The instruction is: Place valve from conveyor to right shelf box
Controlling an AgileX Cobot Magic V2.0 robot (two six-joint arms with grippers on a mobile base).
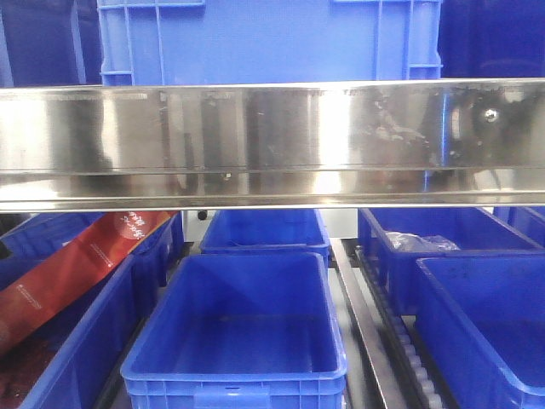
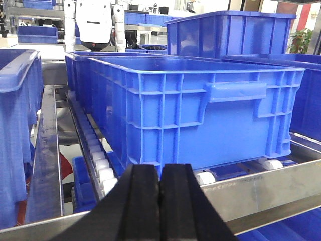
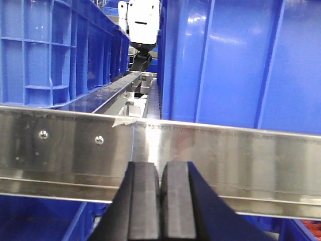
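Note:
The valve and the conveyor are out of view in all frames. My left gripper (image 2: 160, 173) is shut and empty, its black fingers pressed together in front of a large blue shelf box (image 2: 200, 110) on white rollers. My right gripper (image 3: 161, 173) is shut and empty, facing the steel shelf rail (image 3: 200, 145) with blue boxes (image 3: 241, 60) behind it. The front view shows neither gripper; it looks at a steel shelf beam (image 1: 272, 141) with blue boxes below, an empty one (image 1: 243, 328) in the middle and one at the right (image 1: 485, 315).
A red package (image 1: 77, 260) leans in the left box. A clear plastic bag (image 1: 421, 243) lies in the back right box. Roller tracks (image 1: 404, 341) run between the boxes. A blue crate (image 1: 268, 38) stands on the upper shelf. A white robot (image 2: 95, 22) stands far behind.

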